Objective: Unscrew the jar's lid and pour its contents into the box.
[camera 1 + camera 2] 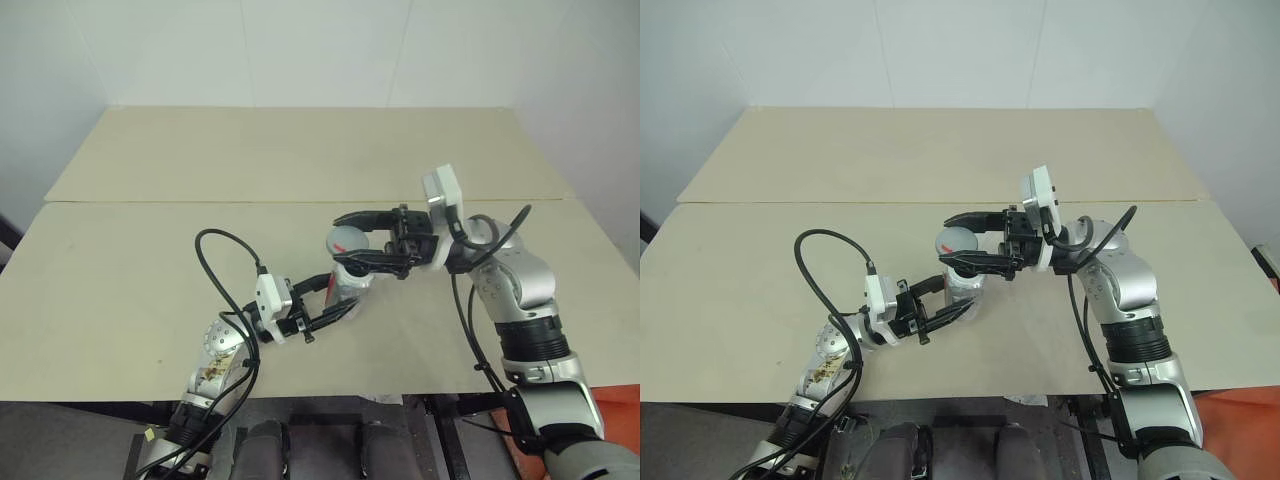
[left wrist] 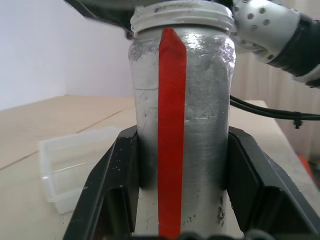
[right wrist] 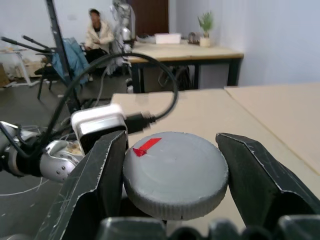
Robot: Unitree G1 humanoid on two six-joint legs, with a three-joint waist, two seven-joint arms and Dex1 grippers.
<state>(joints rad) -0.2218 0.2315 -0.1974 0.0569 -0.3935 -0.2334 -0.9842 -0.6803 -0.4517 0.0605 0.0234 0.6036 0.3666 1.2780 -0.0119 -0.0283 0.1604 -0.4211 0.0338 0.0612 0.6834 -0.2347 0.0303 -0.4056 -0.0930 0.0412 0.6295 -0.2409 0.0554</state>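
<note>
- Jar (image 2: 182, 125) stands near table (image 1: 300, 180) centre, clamped between the left gripper (image 1: 335, 298)'s narrowed fingers (image 2: 112, 190), which reach in from 8 o'clock
- Lid (image 3: 175, 172) sits pinched between the right gripper (image 1: 345, 240)'s fingers (image 3: 260, 180), arriving from 3 o'clock
- Box (image 2: 75, 165) lies near the jar

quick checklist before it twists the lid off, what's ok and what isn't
1. Left gripper clamped on the jar: ok, a finger on each side of it.
2. Right gripper around the lid: ok, fingers on both sides.
3. Lid already off: cannot tell from these views.
4. Jar upright: ok.
5. Box ready for pouring: ok, it sits open on the table beside the jar.
</note>
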